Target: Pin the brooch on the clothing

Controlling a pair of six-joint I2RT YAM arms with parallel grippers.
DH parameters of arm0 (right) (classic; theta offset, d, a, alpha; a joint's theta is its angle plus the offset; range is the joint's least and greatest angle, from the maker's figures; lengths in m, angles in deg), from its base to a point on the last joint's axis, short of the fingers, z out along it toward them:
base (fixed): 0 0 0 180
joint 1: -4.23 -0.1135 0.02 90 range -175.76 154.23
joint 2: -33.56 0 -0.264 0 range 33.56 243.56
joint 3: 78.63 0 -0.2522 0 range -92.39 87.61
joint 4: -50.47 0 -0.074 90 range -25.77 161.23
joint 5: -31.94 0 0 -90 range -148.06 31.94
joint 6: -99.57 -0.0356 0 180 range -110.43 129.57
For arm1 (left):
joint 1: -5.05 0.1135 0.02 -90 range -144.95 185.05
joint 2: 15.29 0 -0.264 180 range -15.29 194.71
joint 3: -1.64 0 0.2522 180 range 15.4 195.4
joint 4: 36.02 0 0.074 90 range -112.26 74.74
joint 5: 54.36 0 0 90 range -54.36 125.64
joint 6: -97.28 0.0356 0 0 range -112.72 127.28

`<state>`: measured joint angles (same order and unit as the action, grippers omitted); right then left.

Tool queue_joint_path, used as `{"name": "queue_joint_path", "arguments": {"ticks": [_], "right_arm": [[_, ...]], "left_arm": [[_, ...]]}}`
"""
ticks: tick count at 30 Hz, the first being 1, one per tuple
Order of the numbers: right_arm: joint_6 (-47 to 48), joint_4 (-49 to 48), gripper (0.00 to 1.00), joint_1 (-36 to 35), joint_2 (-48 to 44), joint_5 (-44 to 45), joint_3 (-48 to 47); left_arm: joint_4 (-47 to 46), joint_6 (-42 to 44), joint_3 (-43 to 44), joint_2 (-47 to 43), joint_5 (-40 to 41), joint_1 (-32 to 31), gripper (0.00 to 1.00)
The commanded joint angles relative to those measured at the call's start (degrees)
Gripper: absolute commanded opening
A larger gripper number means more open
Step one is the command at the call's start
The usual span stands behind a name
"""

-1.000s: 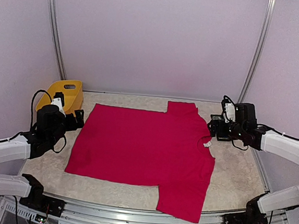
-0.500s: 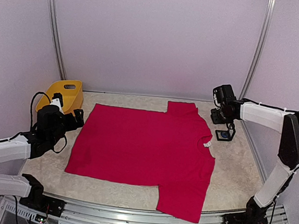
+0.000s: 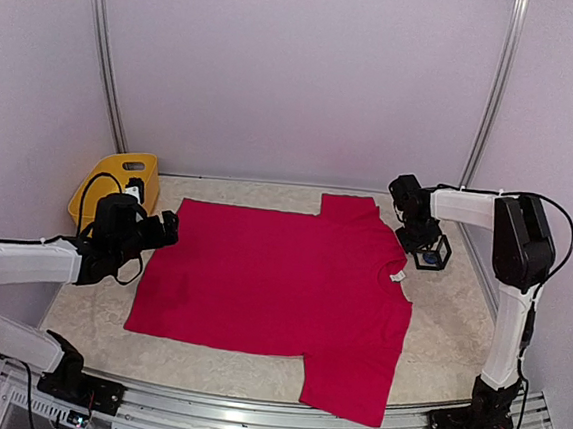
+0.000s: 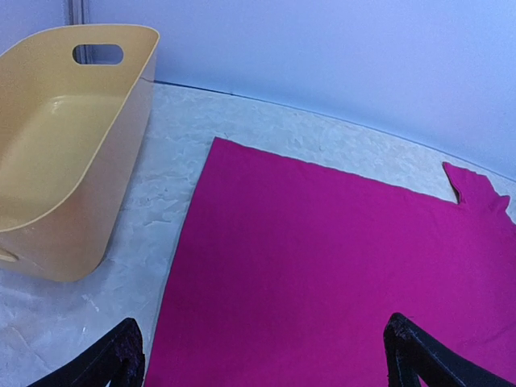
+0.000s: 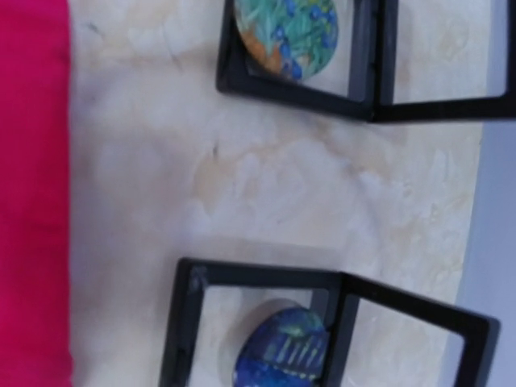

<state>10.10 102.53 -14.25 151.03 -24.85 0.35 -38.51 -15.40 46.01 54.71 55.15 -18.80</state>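
The clothing (image 3: 280, 284), a crimson-pink T-shirt, lies flat on the table, collar to the right. Beside the collar stands a black open display frame (image 3: 430, 255). The right wrist view shows a round blue brooch (image 5: 282, 355) in a frame at the bottom edge. A green-and-orange brooch (image 5: 290, 32) sits in a second frame above it. My right gripper (image 3: 417, 238) hangs just left of the frame; its fingers are hidden in its own view. My left gripper (image 4: 266, 359) is open over the shirt's left hem (image 4: 322, 266), nothing between its fingers.
A yellow plastic tub (image 3: 113, 184) stands at the back left, close to my left arm, and looks empty (image 4: 64, 161). Marbled table (image 5: 266, 177) lies between the two frames and the shirt edge (image 5: 32, 201). Metal rails run up the back wall.
My right arm has lowered and swung in, bringing its gripper over the frames by the collar. My left gripper has moved right to the shirt's left edge.
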Motion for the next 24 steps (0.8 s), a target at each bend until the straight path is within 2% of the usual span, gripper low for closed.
{"name": "queue_joint_path", "arguments": {"ticks": [1, 6, 24], "right_arm": [[-0.26, 1.47, 0.31, 1.32, 2.62, 0.54, 0.59], [0.64, -0.26, 0.27, 2.05, 3.90, 1.20, 0.88], [2.58, -1.98, 0.24, 2.62, 7.34, 5.78, 0.95]], "left_arm": [[-1.05, -0.26, 2.29, 2.71, -2.14, -1.21, 0.99], [-0.42, 0.13, 4.36, 5.49, -1.21, -2.57, 0.99], [1.68, 0.26, 6.48, 8.62, 1.72, -2.86, 0.99]]}}
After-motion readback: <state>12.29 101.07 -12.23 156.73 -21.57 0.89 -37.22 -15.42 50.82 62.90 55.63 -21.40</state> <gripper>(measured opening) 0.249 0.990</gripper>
